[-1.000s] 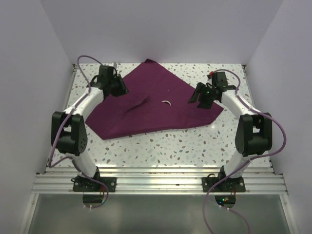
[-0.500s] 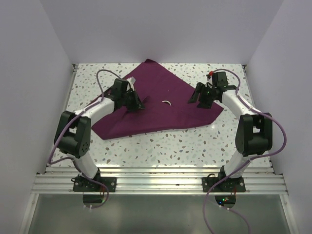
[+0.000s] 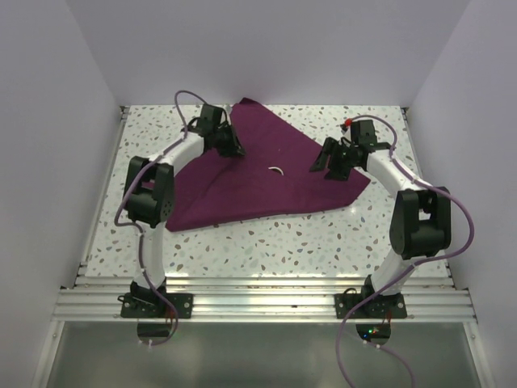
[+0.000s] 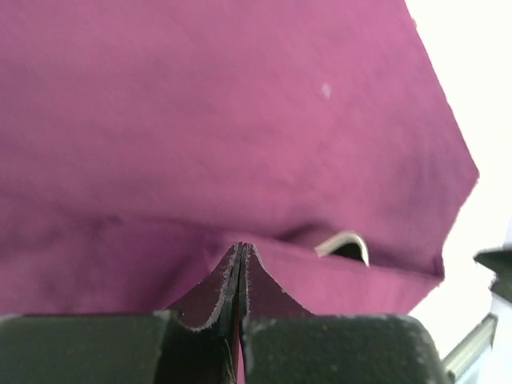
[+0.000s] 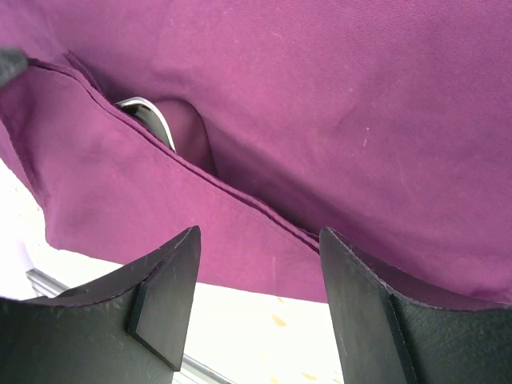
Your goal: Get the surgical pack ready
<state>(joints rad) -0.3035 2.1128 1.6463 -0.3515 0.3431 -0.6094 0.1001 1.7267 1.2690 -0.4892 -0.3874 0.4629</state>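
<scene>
The surgical pack's dark purple cloth (image 3: 266, 194) lies spread on the speckled table, its near layer folded over. A curved metal handle (image 3: 277, 169) pokes out at the cloth's middle, and it also shows at the fold's edge, as the handle (image 4: 346, 242) and the handle (image 5: 148, 112). My left gripper (image 3: 234, 151) sits at the cloth's back left. In the left wrist view the left gripper (image 4: 240, 250) is shut, pinching a raised ridge of cloth (image 4: 240, 96). My right gripper (image 3: 327, 167) hovers over the cloth's right side. The right wrist view shows the right gripper (image 5: 260, 232) open, nothing between its fingers, above the cloth (image 5: 360, 96) edge.
White walls close in the speckled table (image 3: 283, 242) on three sides. An aluminium rail (image 3: 258, 295) carrying both arm bases runs along the near edge. Purple cables loop off each arm.
My left gripper shut on a ridge of the cloth, then swung toward the back, drawing the cloth's left side inward. The right arm stayed still.
</scene>
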